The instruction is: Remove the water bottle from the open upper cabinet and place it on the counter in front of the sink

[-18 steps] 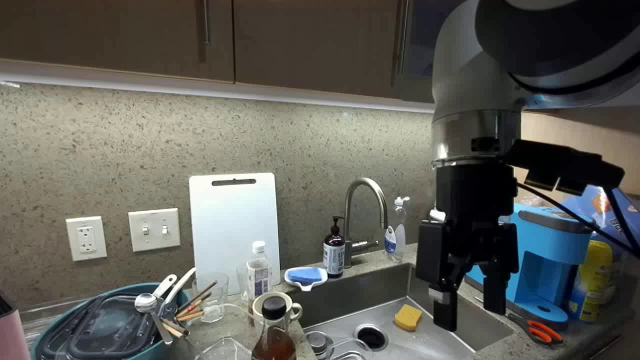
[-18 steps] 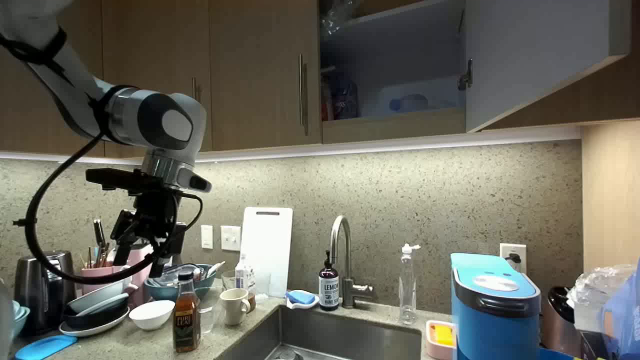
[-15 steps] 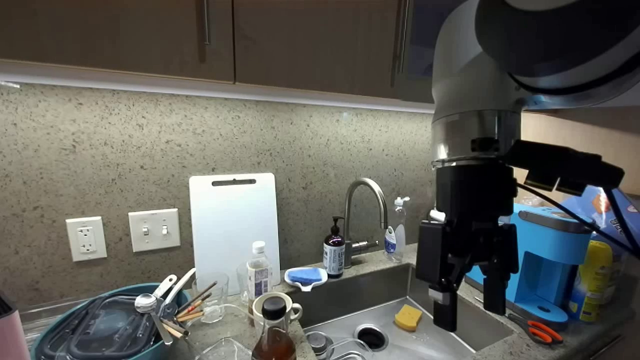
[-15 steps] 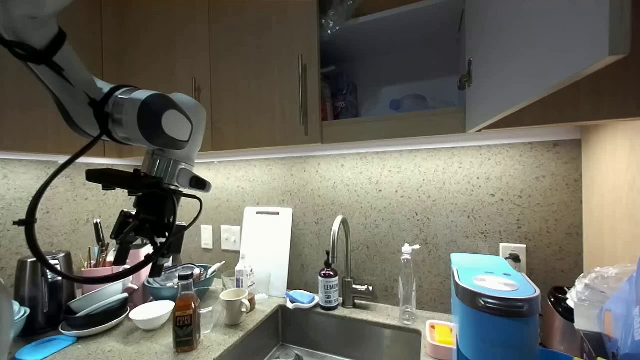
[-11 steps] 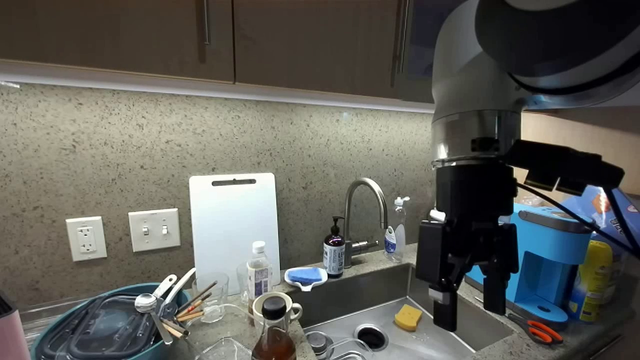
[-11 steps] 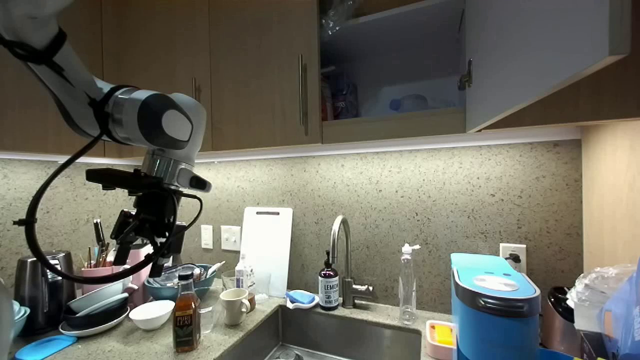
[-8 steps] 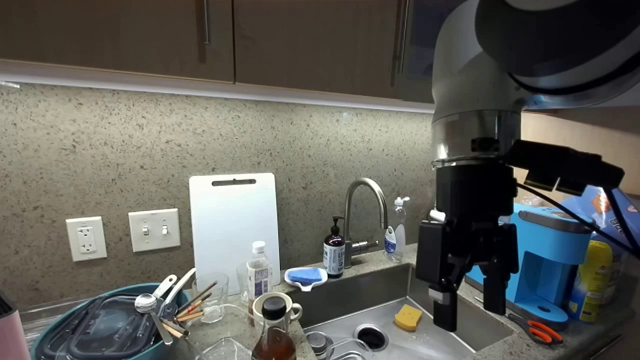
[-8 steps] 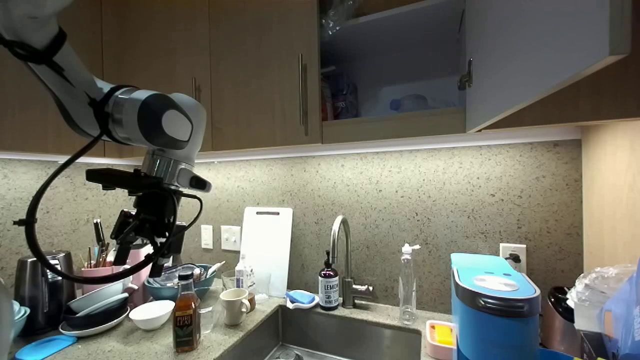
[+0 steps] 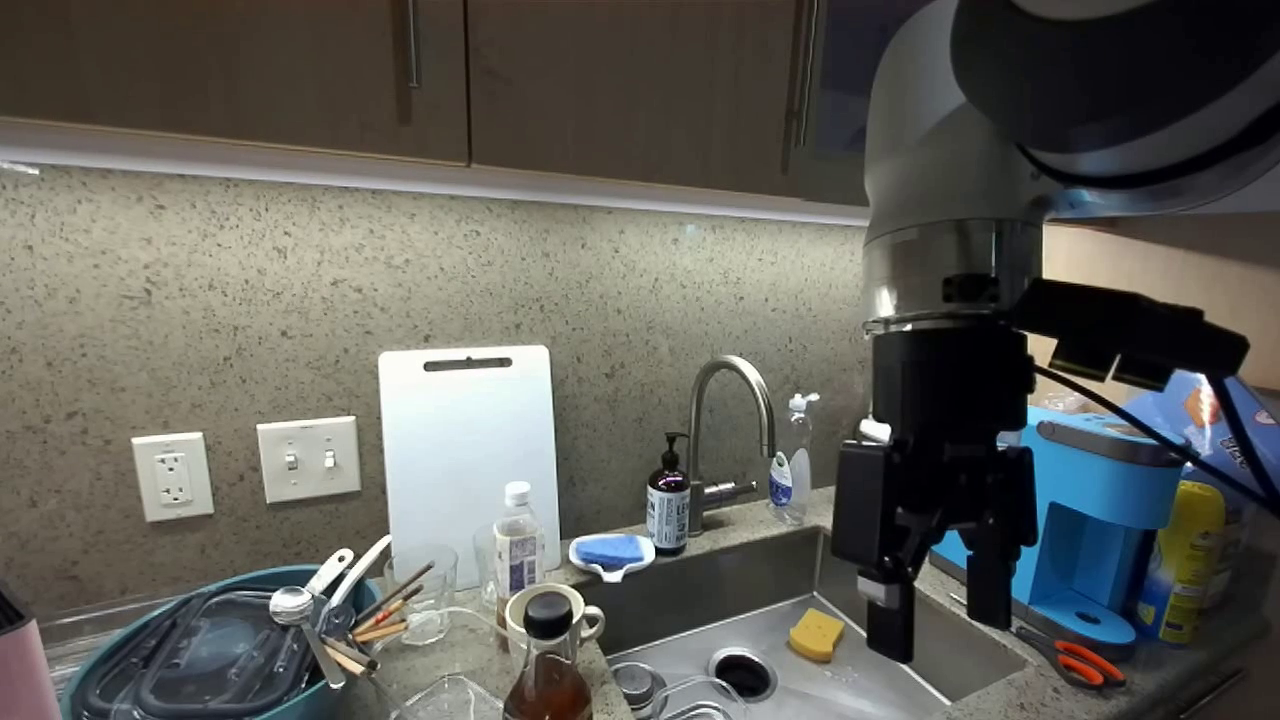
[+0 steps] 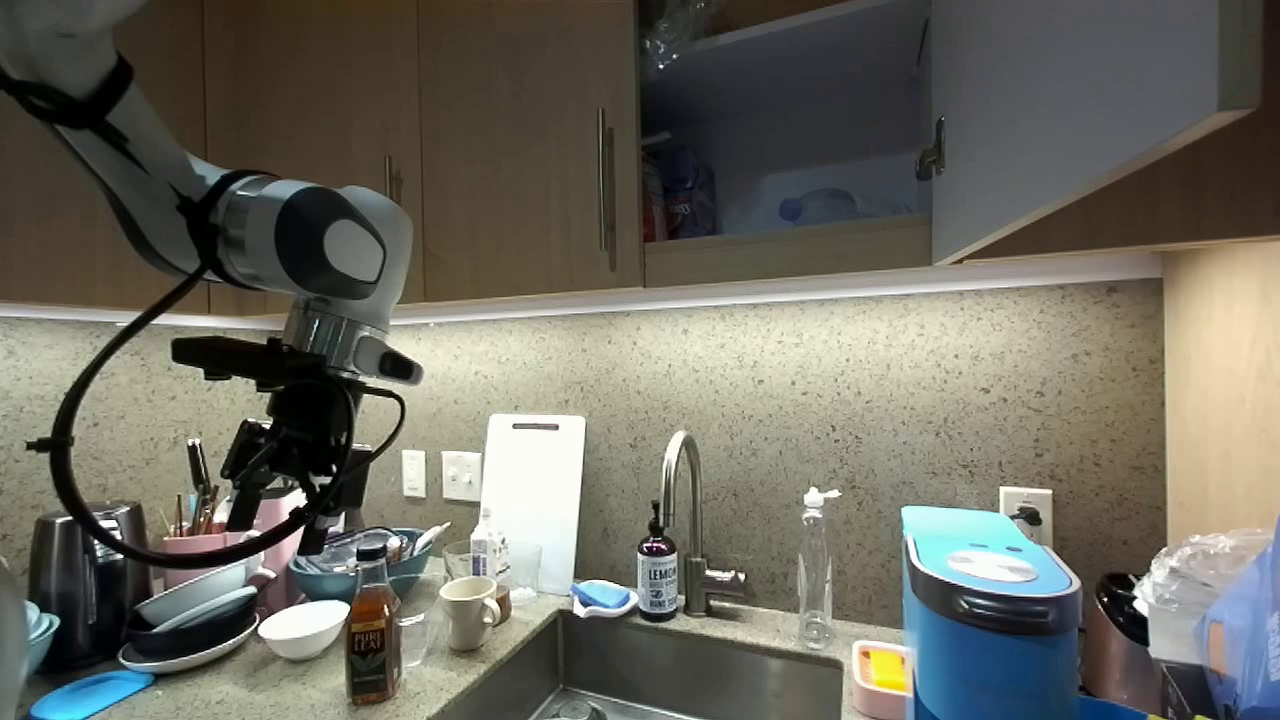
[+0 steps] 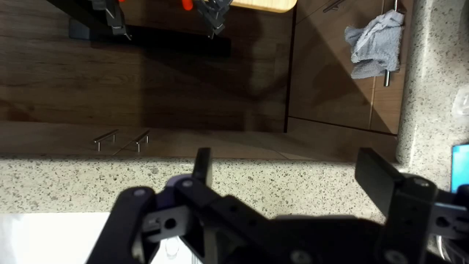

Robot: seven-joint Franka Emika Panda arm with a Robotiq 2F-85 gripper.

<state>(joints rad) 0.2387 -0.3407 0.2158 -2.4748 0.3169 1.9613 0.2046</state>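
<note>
The upper cabinet [image 10: 785, 245] stands open in an exterior view, its door swung to the right. Inside it lies a clear water bottle [image 10: 828, 207] on its side, blue cap toward the left; its label cannot be made out. My gripper [image 10: 278, 530] is far to the left of it and lower, in front of the dishes. The gripper [image 9: 940, 632] also shows in an exterior view, pointing down. In the wrist view the gripper [image 11: 284, 156] is wide open with nothing between its fingers, above the speckled counter [image 11: 285, 187]. The steel sink [image 10: 700, 670] shows in both exterior views.
A tea bottle [image 10: 373, 640], mug [image 10: 470, 610] and bowls [image 10: 305, 630] stand left of the sink. A gooseneck tap [image 10: 690, 520], dark soap dispenser [image 10: 657, 575] and small clear bottle [image 10: 815, 580] stand behind it. A blue machine [image 10: 990, 630] stands right. Scissors [image 9: 1085, 665] lie beside it.
</note>
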